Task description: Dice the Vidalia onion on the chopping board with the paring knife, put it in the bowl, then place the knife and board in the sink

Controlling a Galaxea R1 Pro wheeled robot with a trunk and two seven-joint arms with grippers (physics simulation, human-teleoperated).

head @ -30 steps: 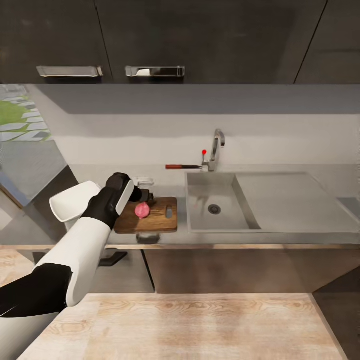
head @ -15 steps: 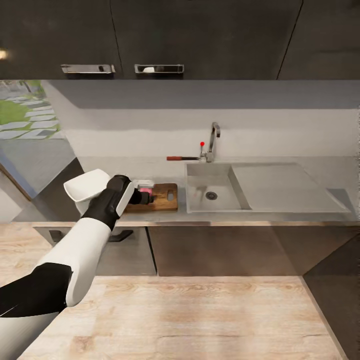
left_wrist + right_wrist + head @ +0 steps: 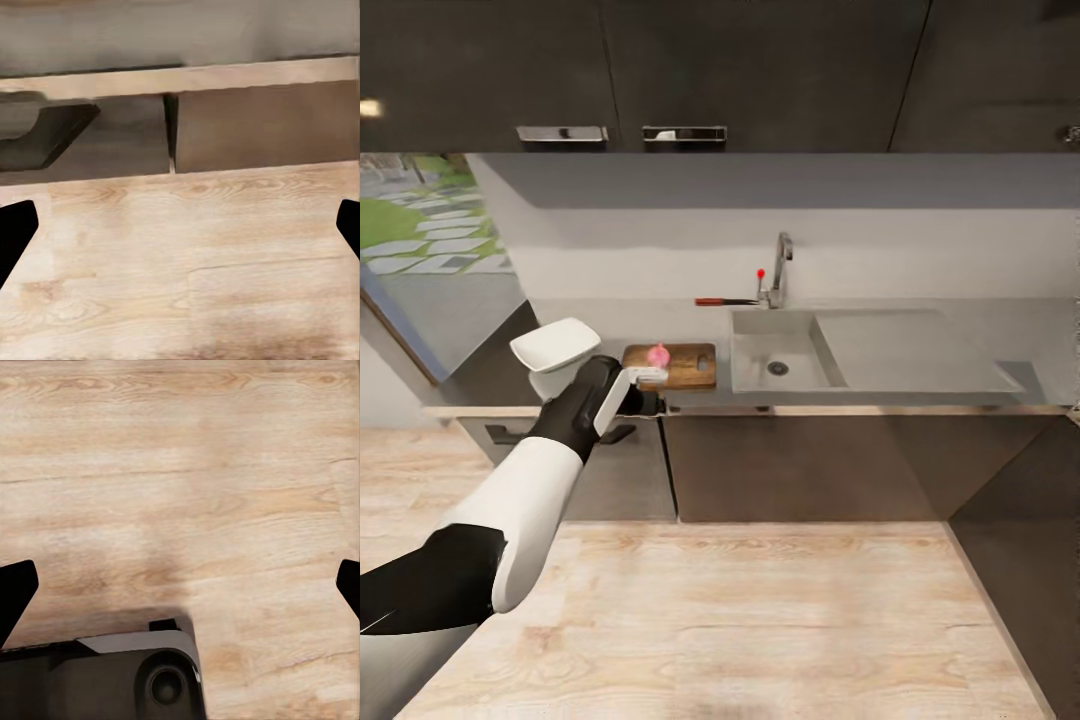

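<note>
The pinkish Vidalia onion [image 3: 658,354] lies on the brown chopping board [image 3: 685,367], on the countertop [image 3: 605,320] just left of the sink [image 3: 800,330]. The paring knife [image 3: 725,301] rests on the counter behind the sink's left corner, beside the faucet [image 3: 779,266]. The white bowl [image 3: 556,343] stands left of the board. My left gripper [image 3: 648,398] hangs in front of the counter's edge, below the board, and the left wrist view shows its fingertips [image 3: 15,232] wide apart over the floor. My right gripper [image 3: 180,592] is open above the floor.
Black upper cabinets with chrome handles [image 3: 683,133] hang over the counter. Grey-brown lower cabinets [image 3: 810,465] front it, with a dark pull handle [image 3: 49,135] near my left gripper. Pale wood floor [image 3: 760,620] spreads between me and the counter. A window [image 3: 420,230] is at the left.
The whole view has pulled back from the counter, so the camera has moved away. My left gripper has come off the board to the counter's front edge. The onion stays on the board.
</note>
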